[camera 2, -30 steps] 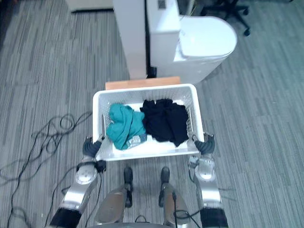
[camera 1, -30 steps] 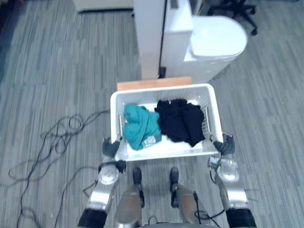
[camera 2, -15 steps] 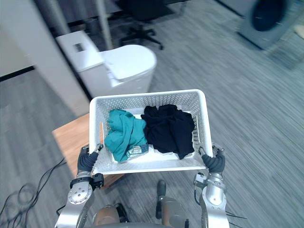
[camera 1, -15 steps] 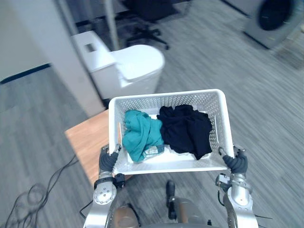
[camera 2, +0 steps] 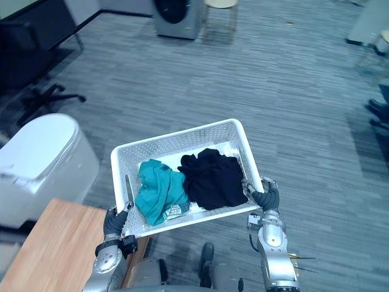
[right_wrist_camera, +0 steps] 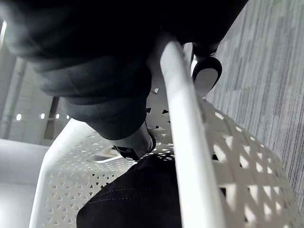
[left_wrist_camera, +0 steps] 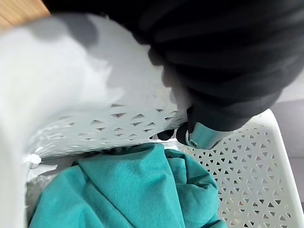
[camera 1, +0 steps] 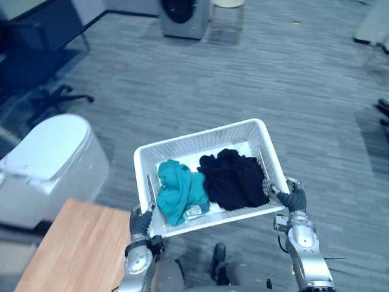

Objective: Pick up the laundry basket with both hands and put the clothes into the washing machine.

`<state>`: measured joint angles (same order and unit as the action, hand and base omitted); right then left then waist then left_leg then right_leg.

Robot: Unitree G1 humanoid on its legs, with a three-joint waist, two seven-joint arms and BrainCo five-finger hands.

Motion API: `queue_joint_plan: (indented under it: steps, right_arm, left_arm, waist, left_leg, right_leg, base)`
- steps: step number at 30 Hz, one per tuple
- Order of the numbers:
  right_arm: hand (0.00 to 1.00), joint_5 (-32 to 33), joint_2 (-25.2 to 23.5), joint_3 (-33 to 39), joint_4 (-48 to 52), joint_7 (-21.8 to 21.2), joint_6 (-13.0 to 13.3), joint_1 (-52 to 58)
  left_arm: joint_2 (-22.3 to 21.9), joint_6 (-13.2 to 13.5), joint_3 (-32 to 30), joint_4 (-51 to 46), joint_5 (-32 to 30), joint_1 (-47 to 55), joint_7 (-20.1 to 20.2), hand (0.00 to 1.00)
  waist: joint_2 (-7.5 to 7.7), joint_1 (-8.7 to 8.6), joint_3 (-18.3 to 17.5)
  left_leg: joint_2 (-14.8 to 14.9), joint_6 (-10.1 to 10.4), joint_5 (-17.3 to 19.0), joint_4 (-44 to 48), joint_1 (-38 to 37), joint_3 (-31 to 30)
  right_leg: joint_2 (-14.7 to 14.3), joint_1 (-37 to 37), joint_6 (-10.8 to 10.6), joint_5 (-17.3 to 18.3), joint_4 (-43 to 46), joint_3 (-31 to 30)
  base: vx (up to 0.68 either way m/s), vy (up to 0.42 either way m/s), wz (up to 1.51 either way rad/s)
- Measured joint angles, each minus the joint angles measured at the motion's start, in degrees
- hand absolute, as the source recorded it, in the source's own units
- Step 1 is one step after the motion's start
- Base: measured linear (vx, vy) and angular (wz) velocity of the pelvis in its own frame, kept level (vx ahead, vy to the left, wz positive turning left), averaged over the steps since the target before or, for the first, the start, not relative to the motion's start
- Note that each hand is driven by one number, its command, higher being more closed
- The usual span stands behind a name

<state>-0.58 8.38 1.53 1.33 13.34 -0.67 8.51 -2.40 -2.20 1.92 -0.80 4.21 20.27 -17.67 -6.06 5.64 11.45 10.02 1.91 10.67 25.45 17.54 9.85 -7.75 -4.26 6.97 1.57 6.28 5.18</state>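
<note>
Left eye view: the laundry basket (camera 1: 200, 136) is in the air, carried by its two short sides. The left robot hand (camera 1: 140, 222) is closed on the basket's left rim and the right robot hand (camera 1: 295, 198) on its right rim. Inside the basket, a teal garment (camera 1: 179, 190) lies on the left and a black garment (camera 1: 234, 181) on the right.

Right eye view: the washing machine (camera 2: 173, 13) stands well beyond the basket's far side. A wooden bench (camera 2: 51, 246) is under the basket's near left corner.

Left wrist view: the fingers (left_wrist_camera: 199, 135) hook over the basket's rim, just above the teal garment.

Right wrist view: one finger (right_wrist_camera: 135, 142) presses the inner wall of the basket, and the rim passes through the grasp.

I judge the step to be carrying. To do it well, both grips should be firm and both sides level, so that no cloth slides out, and the basket's far side should face the machine.
</note>
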Motion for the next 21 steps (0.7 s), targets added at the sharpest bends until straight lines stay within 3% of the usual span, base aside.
queue_joint_plan:
  steps: [1, 3, 5, 6, 7, 8, 9, 10, 11, 12, 14, 16, 17, 18, 19, 20, 21]
  right_arm:
    - [1.00, -0.05, -1.47, -0.28, -0.02, 0.15, -0.23, 0.23]
    - [1.00, -0.06, -2.01, -0.48, -0.14, 0.20, -0.97, 0.46]
    - [1.00, -0.19, -2.88, -0.55, -0.16, 0.19, -0.95, 0.63]
    - [1.00, -1.36, -3.61, -0.52, -0.25, 0.16, -0.97, 1.10]
    - [1.00, -1.99, -3.84, -0.54, -0.26, 0.11, -1.03, 1.22]
    - [1.00, -2.38, -4.49, -0.54, -0.94, 0.10, -1.14, 1.61]
    - [1.00, -2.38, -4.71, -0.56, -1.30, 0.10, -1.14, 1.59]
    - [1.00, -2.40, -5.44, -0.82, -2.14, 0.08, -1.13, 1.57]
    - [1.00, -2.39, -5.79, -0.92, -2.31, 0.08, -1.11, 1.48]
    - [1.00, -2.35, -5.68, -0.91, -2.32, 0.04, -0.99, 1.27]
    - [1.00, -2.29, -5.58, -0.67, -2.32, -0.05, -0.89, 0.30]
    - [1.00, -2.26, -5.32, -0.22, -2.49, -0.05, -0.87, -0.15]
    - [1.00, -2.27, -5.22, -0.22, -2.48, -0.04, -0.87, -0.06]
    - [1.00, -2.27, -4.95, -0.12, -2.25, -0.04, -0.86, 0.57]
    - [1.00, -2.24, -4.51, 0.39, -2.21, -0.03, -0.86, 1.33]
    - [1.00, -2.23, -3.91, 1.02, -2.27, -0.03, -0.91, 1.32]
    - [1.00, -2.15, -3.39, 1.74, -2.34, -0.03, -1.05, 0.63]
  left_arm:
    - [1.04, 0.19, -0.48, -0.16, 0.01, 0.32, -0.01, 1.00]
    - [1.08, -0.16, -0.57, -0.07, 0.12, 0.40, 0.21, 1.00]
    - [1.13, -0.16, -0.96, -0.34, 0.10, 0.86, 0.27, 1.00]
    - [1.32, -0.27, -0.91, -0.29, 0.11, 1.43, 0.28, 1.00]
    - [1.56, -0.45, -0.88, -0.31, 0.12, 1.63, 0.28, 1.00]
    - [2.59, -1.08, -0.83, -0.56, 0.08, 1.96, 0.25, 1.00]
    - [2.84, -1.11, -0.84, -0.59, 0.08, 2.10, 0.24, 1.00]
    - [3.52, -1.22, -0.85, -0.96, 0.06, 2.55, 0.08, 1.00]
    - [4.07, -1.22, -0.96, -1.61, 0.06, 2.56, -0.03, 1.00]
    - [4.23, -1.22, -0.98, -2.09, 0.06, 2.49, -0.03, 1.00]
    - [4.63, -1.23, -1.05, -2.86, 0.03, 1.65, -0.03, 1.00]
    - [4.82, -1.52, -0.92, -2.71, -0.38, 0.28, -0.03, 1.00]
    - [4.84, -1.56, -0.91, -2.67, -0.57, 0.06, -0.03, 1.00]
    - [4.83, -1.71, -0.73, -2.61, -1.31, -0.30, 0.00, 1.00]
    - [4.00, -1.76, -0.15, -1.45, -2.22, -1.07, 0.00, 1.00]
    - [3.49, -1.82, 0.27, -0.54, -2.65, -1.92, 0.04, 1.00]
    - [2.14, -2.02, 0.33, -0.08, -2.78, -2.99, 0.04, 1.00]
  waist:
    - [1.77, -0.04, 0.18]
    - [2.47, -0.99, -0.57]
    - [4.66, -0.62, -0.82]
    - [5.86, -1.49, -0.39]
    - [5.97, -1.84, -0.37]
    - [5.89, -2.53, -0.23]
    - [5.90, -2.61, -0.23]
    - [5.69, -3.09, -0.19]
    - [5.44, -3.22, -0.33]
    - [5.26, -3.33, -0.43]
    - [5.21, -3.77, -0.51]
    - [5.18, -6.03, -0.21]
    - [5.55, -6.70, -0.26]
    - [6.23, -7.74, -0.24]
    - [4.98, -8.17, -0.55]
    - [3.32, -7.96, -0.85]
    - [1.63, -7.99, -1.28]
  left_leg:
    - [-1.93, -0.54, 0.41, 2.59, -0.31, -0.06]
    - [-2.61, -2.38, 1.48, 3.10, -0.35, -0.99]
    - [-4.63, -4.46, 2.84, 1.60, -2.36, 1.38]
    - [-6.30, -5.62, 4.02, 0.87, -5.01, 2.41]
    - [-6.78, -6.07, 4.94, 1.44, -5.92, 2.75]
    - [-7.54, -7.68, 7.88, 2.78, -9.96, 3.28]
    - [-7.60, -7.82, 8.24, 2.76, -10.84, 3.41]
    - [-7.61, -7.96, 9.93, 2.04, -14.33, 3.78]
    - [-7.48, -7.69, 11.27, 0.58, -16.89, 4.22]
    - [-7.19, -7.44, 11.85, 0.06, -17.66, 4.28]
    - [-6.66, -6.92, 12.59, -2.32, -19.89, 4.45]
    - [-6.56, -5.15, 12.47, -8.72, -25.94, 2.83]
    - [-6.99, -4.55, 12.43, -10.17, -27.57, 2.03]
    - [-7.49, -2.09, 13.44, -11.64, -31.04, -0.67]
    - [-6.36, -0.68, 14.61, -11.09, -34.02, -3.44]
    - [-4.93, -0.44, 14.42, -9.95, -34.11, -4.37]
    - [-2.73, 2.74, 12.10, -4.49, -31.95, -5.96]
  right_leg:
    - [1.57, 0.67, -3.32, 4.02, 4.16, -1.66]
    - [1.92, 0.58, -3.86, 5.89, 4.75, -2.43]
    - [4.23, -2.09, -6.19, 10.45, 11.00, -3.93]
    - [6.28, -3.19, -10.59, 13.43, 19.12, -4.05]
    - [7.24, -5.15, -13.05, 13.65, 25.72, -4.05]
    - [10.55, -11.43, -14.86, 12.28, 43.83, -2.78]
    - [11.04, -12.04, -14.16, 12.65, 45.83, -2.43]
    - [12.72, -13.92, -11.52, 14.03, 48.86, -0.36]
    - [13.88, -16.33, -9.82, 15.00, 46.50, 1.26]
    - [13.97, -17.65, -9.55, 15.12, 43.43, 2.20]
    - [13.59, -21.19, -8.68, 12.65, 30.95, 4.05]
    - [11.34, -21.76, -11.59, 0.09, 6.61, 1.74]
    - [11.17, -21.72, -12.21, -2.72, 2.09, 0.73]
    - [10.99, -21.37, -10.98, -4.83, -0.34, 0.53]
    - [10.18, -21.31, -7.95, -13.39, 3.38, -0.64]
    - [9.16, -22.41, -7.01, -12.70, 6.87, 0.28]
    - [7.77, -23.89, -5.59, -8.33, 12.78, 1.84]
  base:
    - [0.42, 0.106, -1.08]
    - [0.35, 0.121, -0.29]
    - [0.29, 0.130, -0.24]
    - [0.30, 0.097, -0.14]
    - [0.57, 0.146, -0.02]
    - [0.41, 0.095, 0.00]
    - [0.51, 0.101, -0.09]
    - [0.37, 0.039, -0.16]
    - [0.48, 0.045, -0.19]
    - [0.51, 0.029, -0.20]
    - [0.54, -0.007, -0.05]
    - [0.74, -0.073, 0.31]
    - [0.56, -0.073, 0.46]
    - [0.73, -0.163, 0.49]
    - [0.75, -0.177, 0.39]
    - [0.89, -0.208, 0.19]
    - [0.73, -0.190, -0.01]
